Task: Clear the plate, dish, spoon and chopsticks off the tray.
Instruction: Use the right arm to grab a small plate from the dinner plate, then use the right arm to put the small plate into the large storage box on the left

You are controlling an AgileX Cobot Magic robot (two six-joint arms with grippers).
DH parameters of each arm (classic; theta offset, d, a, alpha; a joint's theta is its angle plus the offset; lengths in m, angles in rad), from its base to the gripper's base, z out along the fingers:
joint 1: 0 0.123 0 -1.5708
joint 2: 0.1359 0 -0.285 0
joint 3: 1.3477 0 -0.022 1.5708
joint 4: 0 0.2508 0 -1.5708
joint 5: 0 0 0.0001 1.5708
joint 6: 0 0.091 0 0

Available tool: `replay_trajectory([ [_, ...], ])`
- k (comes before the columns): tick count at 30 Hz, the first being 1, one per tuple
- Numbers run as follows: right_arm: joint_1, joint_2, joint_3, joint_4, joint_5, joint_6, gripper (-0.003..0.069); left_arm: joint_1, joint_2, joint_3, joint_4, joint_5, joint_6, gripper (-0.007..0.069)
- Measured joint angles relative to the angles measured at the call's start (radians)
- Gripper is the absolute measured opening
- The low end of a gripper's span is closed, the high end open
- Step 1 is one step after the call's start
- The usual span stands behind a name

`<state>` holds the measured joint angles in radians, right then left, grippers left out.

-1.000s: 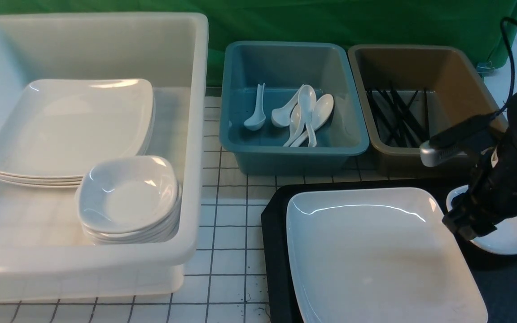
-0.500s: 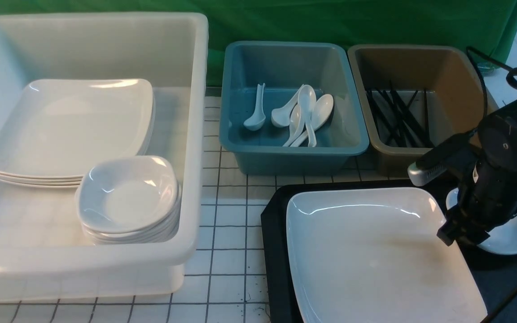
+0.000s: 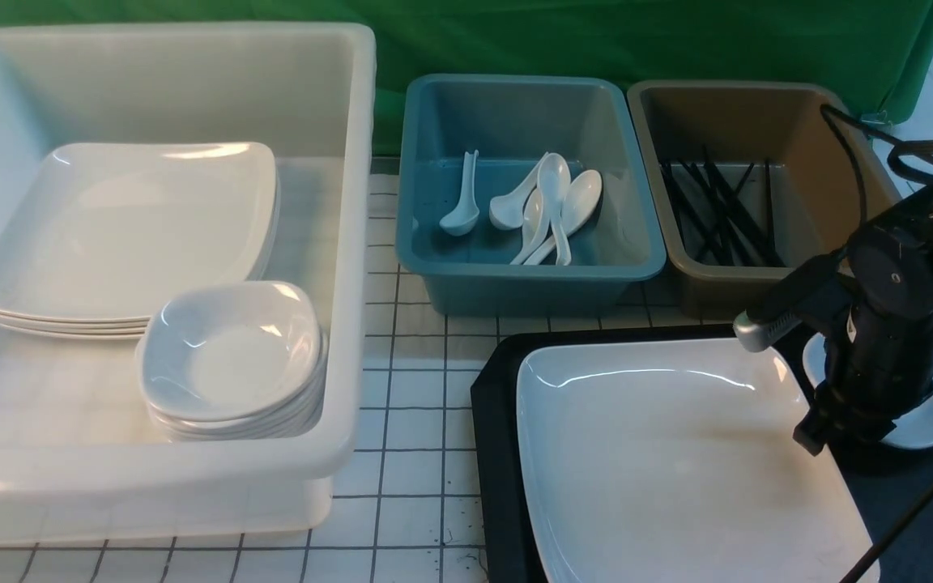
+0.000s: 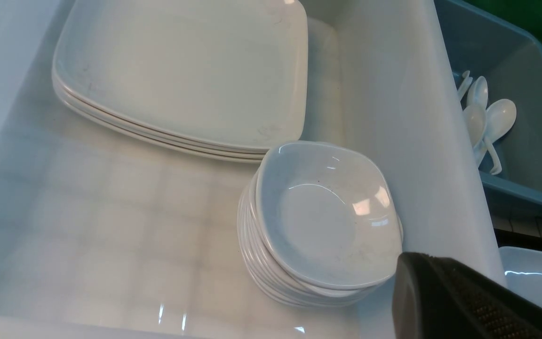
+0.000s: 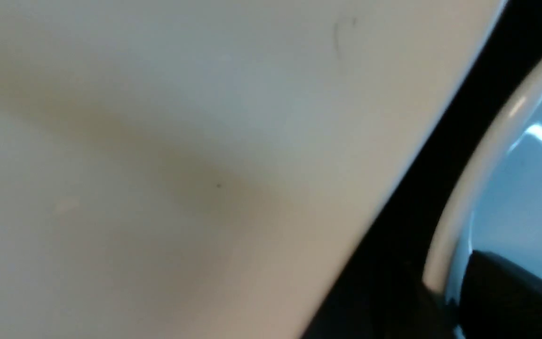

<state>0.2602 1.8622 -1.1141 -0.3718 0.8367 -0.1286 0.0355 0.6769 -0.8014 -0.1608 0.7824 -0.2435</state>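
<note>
Bright light, glare streak on plate (image 3: pixel 677 461), right wrist blurred

**White tub, stacked crockery**

White tub (image 4: pixel 393 94) holds a stack of large plates (image 4: pixel 181 70), with a stack of small dishes (image 4: pixel 322 221) just beside at its 5 o'clock. Blue tub (image 4: pixel 530 61) with spoons (image 4: pixel 487 117) sits at white tub's 2 o'clock. Left gripper (image 4: pixel 431 292) is dark, jaws closed, well left of the dishes.

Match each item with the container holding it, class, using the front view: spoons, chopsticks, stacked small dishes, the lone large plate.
Items:
1 spoons
2 chopsticks
3 stack of small dishes
4 lone large plate

Containers:
A black tray
B white tub
C blue tub
D brown tub

Pairs: 1-C, 2-D, 3-B, 4-A.
</note>
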Motion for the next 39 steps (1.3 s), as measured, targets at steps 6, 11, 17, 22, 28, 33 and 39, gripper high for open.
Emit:
replay_trajectory([
  [6, 0.001, 0.005, -0.005, -0.004, 0.046, 0.002, 0.0163, 0.000, 0.000, 0.000, 0.000, 0.000, 0.000, 0.0020],
  [11, 0.002, -0.067, -0.010, 0.022, 0.136, 0.002, 0.0096, 0.000, 0.000, 0.000, 0.000, 0.001, 0.000, 0.0020],
  [17, -0.001, -0.267, -0.010, 0.118, 0.198, 0.006, 0.0043, 0.000, 0.000, 0.000, 0.000, 0.001, 0.000, 0.0020],
  [22, 0.011, -0.460, -0.058, 0.259, 0.210, -0.019, 0.0042, 0.000, 0.000, 0.000, 0.000, 0.001, 0.000, 0.0020],
  [28, 0.176, -0.542, -0.211, 0.377, 0.202, -0.029, 0.0042, 0.000, 0.000, 0.000, 0.000, 0.001, 0.002, 0.0020],
  [33, 0.470, -0.454, -0.357, 0.416, 0.108, -0.051, 0.0042, 0.000, 0.000, 0.000, 0.000, -0.015, 0.004, 0.0020],
  [39, 0.737, -0.177, -0.585, 0.352, 0.058, -0.171, 0.0042, 0.000, 0.001, -0.058, 0.088, -0.021, -0.064, 0.0020],
])
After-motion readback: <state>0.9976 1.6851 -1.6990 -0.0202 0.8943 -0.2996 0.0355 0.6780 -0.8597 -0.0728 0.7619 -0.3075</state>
